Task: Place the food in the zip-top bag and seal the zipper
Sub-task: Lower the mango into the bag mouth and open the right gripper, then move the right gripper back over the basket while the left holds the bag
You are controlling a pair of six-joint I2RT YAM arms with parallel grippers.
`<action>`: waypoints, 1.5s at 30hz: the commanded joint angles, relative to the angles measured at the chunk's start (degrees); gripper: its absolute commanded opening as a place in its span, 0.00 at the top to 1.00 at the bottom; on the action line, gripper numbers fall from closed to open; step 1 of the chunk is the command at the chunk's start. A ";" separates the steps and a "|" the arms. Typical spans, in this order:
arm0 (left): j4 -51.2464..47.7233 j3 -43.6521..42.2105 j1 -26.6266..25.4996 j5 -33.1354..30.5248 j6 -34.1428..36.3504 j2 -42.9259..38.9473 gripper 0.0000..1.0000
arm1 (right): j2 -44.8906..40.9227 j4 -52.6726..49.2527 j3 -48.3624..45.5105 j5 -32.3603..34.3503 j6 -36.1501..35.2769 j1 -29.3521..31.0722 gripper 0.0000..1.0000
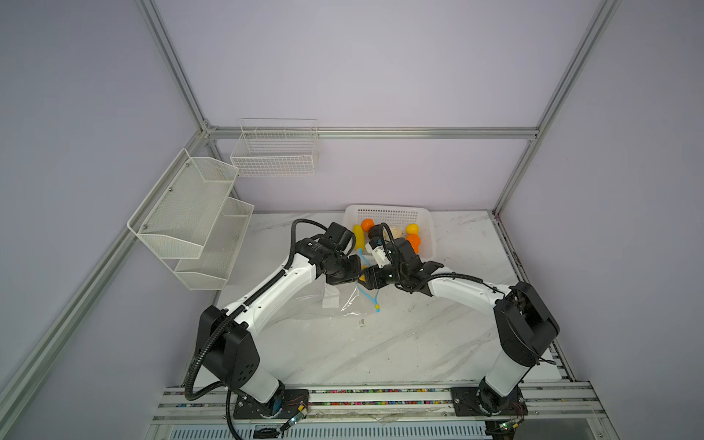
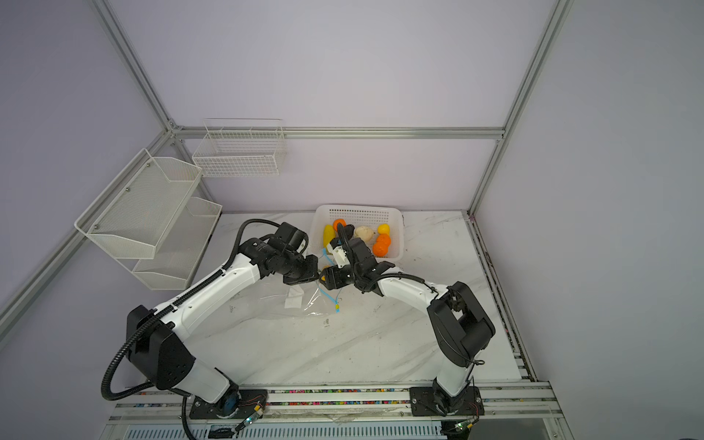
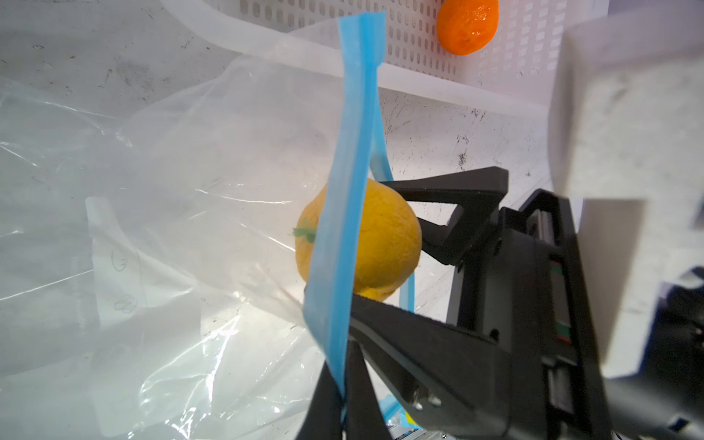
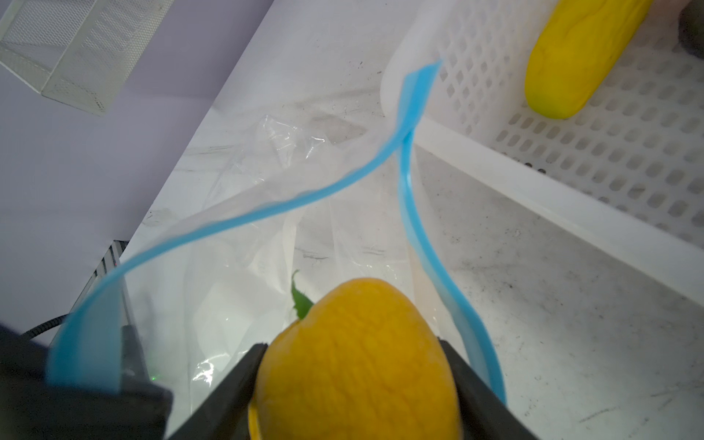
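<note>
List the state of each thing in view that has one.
zip-top bag: lying down, mouth lifted open.
zipper: unsealed, strips apart.
left gripper: shut on zipper strip.
right gripper: holds yellow fruit at bag's mouth.
white perforated basket: holds other fruit.

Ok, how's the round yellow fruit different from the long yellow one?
The round yellow fruit is ball-shaped with a green leaf; the long yellow fruit is stretched out, no leaf showing. The round one is clamped in the right tool, between the parted zipper strips of the zip-top bag; the long one lies loose in the white basket. Both are yellow.
</note>
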 commanded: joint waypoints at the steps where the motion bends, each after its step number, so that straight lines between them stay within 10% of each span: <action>1: 1.47 -2.13 0.15 1.07 -0.84 -2.15 1.00 | -1.94 -0.76 0.87 1.19 -0.60 0.54 0.26; 29: 2.45 -5.44 1.66 0.58 -1.66 -3.48 1.00 | -9.17 -15.03 8.56 15.71 -4.60 -3.27 0.26; 45: 1.39 -3.18 3.05 2.20 -0.53 -0.45 1.00 | 16.37 -15.84 30.75 21.65 -10.75 -14.79 0.29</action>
